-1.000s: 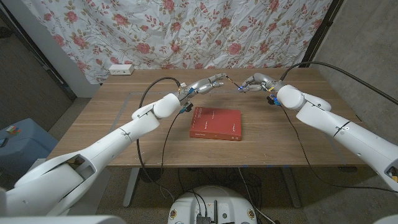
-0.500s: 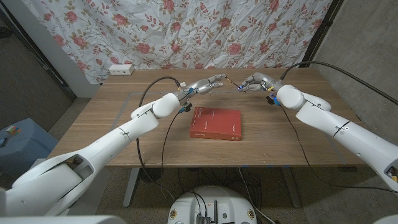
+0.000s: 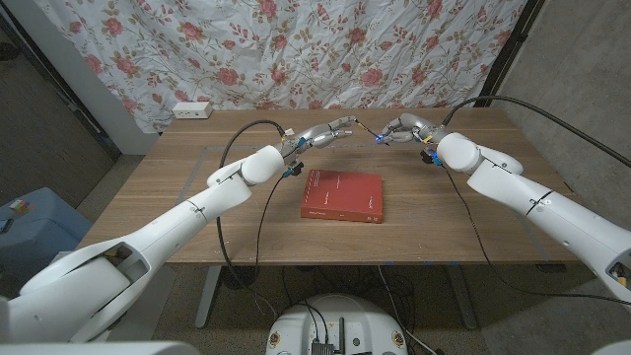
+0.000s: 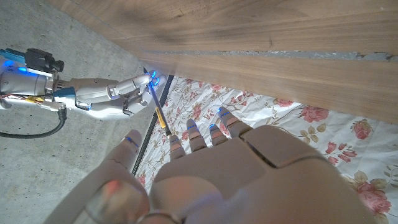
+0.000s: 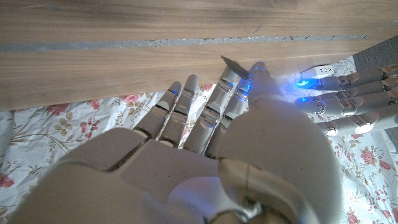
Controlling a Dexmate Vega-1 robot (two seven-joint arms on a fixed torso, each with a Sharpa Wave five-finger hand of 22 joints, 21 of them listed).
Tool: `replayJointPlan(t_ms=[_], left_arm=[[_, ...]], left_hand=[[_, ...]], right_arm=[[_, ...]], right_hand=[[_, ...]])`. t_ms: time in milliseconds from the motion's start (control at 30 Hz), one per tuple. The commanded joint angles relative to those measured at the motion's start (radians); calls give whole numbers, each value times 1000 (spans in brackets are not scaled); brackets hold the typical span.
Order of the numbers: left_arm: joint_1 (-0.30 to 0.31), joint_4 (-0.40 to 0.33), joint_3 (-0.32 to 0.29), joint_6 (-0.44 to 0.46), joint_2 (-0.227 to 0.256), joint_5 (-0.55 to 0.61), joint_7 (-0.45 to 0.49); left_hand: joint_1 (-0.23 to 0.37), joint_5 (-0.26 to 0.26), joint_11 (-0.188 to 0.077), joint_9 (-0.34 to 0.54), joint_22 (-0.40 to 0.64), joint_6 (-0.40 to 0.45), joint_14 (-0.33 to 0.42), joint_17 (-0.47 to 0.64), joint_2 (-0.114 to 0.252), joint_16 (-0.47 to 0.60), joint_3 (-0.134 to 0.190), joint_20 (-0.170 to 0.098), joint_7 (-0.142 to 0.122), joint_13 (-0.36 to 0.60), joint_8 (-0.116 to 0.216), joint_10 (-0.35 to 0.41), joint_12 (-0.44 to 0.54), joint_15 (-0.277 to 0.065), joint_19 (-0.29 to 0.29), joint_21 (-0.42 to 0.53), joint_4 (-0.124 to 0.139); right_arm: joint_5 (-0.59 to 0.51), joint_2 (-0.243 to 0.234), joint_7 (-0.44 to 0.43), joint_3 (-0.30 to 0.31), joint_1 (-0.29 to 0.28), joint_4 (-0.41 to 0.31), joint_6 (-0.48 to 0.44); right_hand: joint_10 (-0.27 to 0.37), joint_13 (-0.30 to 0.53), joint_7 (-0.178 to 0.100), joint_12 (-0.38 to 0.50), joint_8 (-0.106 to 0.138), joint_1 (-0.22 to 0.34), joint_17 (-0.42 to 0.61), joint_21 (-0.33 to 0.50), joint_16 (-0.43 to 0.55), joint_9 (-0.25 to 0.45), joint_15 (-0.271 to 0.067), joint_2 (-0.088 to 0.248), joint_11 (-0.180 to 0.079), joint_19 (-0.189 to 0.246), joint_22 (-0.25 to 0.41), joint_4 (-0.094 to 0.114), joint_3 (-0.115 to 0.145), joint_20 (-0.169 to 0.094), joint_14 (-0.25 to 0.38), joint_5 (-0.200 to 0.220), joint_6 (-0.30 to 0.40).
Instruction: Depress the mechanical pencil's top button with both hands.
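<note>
Mechanical pencil (image 4: 158, 106) pinched between left robot hand (image 3: 330, 133) and right robot hand (image 3: 399, 129) above desk (image 3: 197, 212) far edge, permitting button depression.

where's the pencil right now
In the head view the pencil is held in the air between the left hand and right hand, over the table's far middle, beyond the red book.

The red book (image 3: 342, 195) bears small cover print, too tiny to read.
</note>
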Motion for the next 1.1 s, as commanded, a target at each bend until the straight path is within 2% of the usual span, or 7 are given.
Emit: replayJointPlan(t_ms=[33, 567, 1100], left_arm=[[-4, 4, -2, -6, -1, -2, 5], [2, -16, -8, 10, 3, -2, 12], [5, -33, -3, 37, 8, -8, -6]], left_hand=[[9, 3, 2, 4, 3, 4, -3, 0, 79, 0, 8, -29, -2, 2, 3, -4, -1, -74, 2, -1, 0], [12, 2, 5, 3, 3, 6, 7, -1, 77, 2, 12, -30, -2, 2, 2, 1, 1, -68, 11, 2, -4], [12, 1, 4, 3, 3, 11, 8, -1, 76, 2, 15, -28, -1, 2, 2, 1, 1, -64, 11, 1, -6]], right_arm=[[-4, 6, 2, -7, 8, 14, -1], [-4, 6, -1, -7, 7, 24, 9], [7, -6, -8, 8, -11, -11, -3]], right_hand=[[9, 3, 0, 2, 2, 4, 1, 9, 8, 5, -154, 7, -2, 4, 3, -2, -6, -43, -1, -1, 16], [8, 3, -1, 1, 1, 4, 0, 9, 9, 5, -153, 8, -3, 4, 3, -1, -7, -44, -2, -1, 17], [9, 3, -1, 1, -1, 4, -2, 9, 9, 5, -153, 8, -2, 4, 3, -1, -8, -41, -3, -1, 19]])
